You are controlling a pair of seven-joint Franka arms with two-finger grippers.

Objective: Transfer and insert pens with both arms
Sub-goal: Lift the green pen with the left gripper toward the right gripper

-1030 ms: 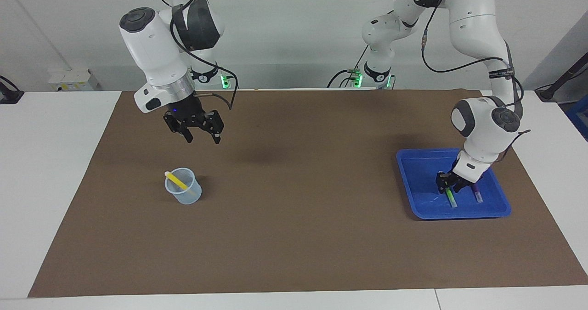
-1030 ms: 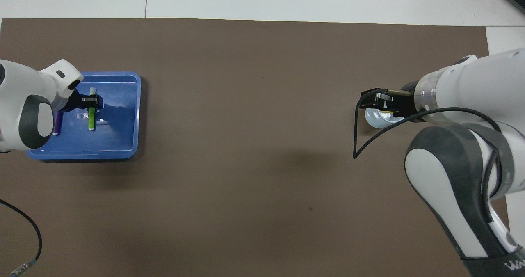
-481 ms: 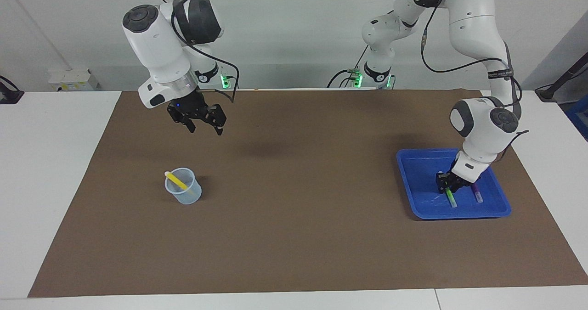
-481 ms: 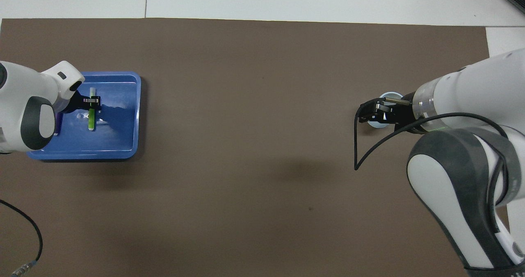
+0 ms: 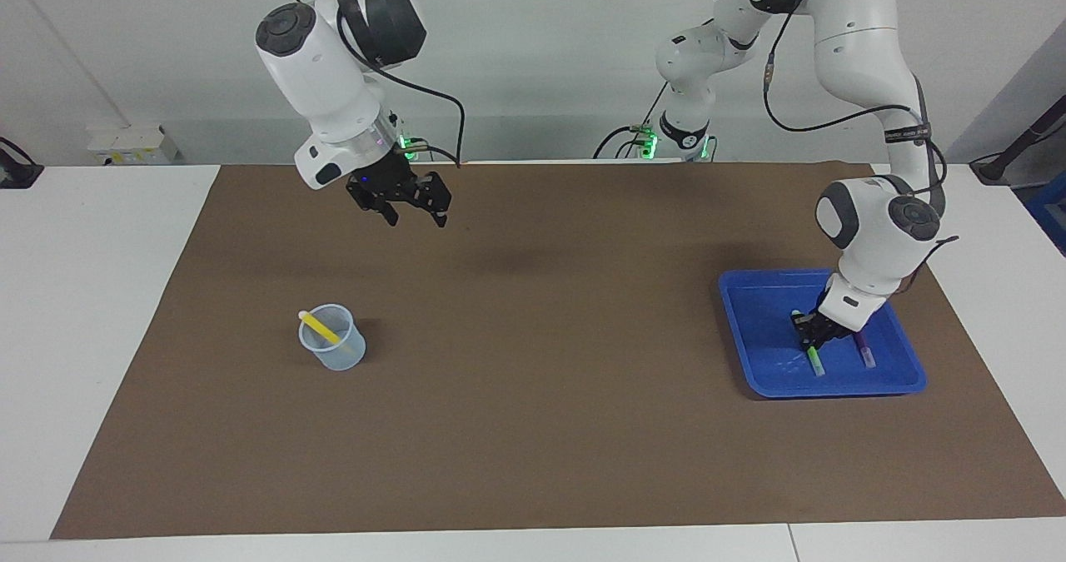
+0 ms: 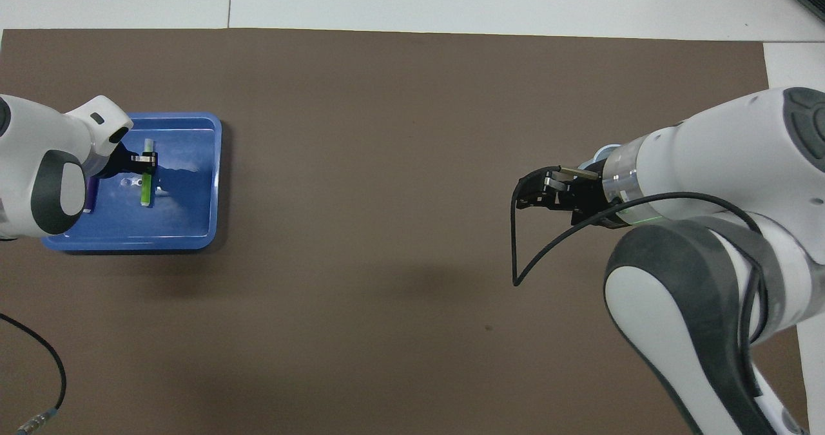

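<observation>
- Yellow pen point(image 5: 320, 326) stands in cup point(image 5: 333, 350): done.
- Left gripper point(image 5: 809, 335): fingers clamped on green pen point(image 5: 814, 359) in tray point(image 5: 754, 329).
- Purple pen point(image 5: 864, 350) left.
- Right gripper point(image 5: 414, 215): fingers apart, empty.

purple pen point(image 6: 91, 198) mostly hidden, cup point(image 6: 596, 158) nearly hidden

We see a matt brown mat point(image 5: 533, 395), flat and smooth like paper or thin felt, over a white table point(image 5: 92, 295) with a faint sheen. The blue tray point(image 5: 754, 295) looks like glossy moulded plastic; its floor throws pale glints. The cup point(image 5: 333, 350) is translucent bluish plastic, smooth. The yellow pen point(image 5: 321, 326), green pen point(image 5: 814, 360) and purple pen point(image 5: 863, 350) read as smooth plastic. Both arms wear glossy white shells with dark grey matt caps; the right arm point(image 5: 325, 87) carries a brushed metal wrist ring. We note the cables point(image 6: 535, 254) as black and rubbery.
</observation>
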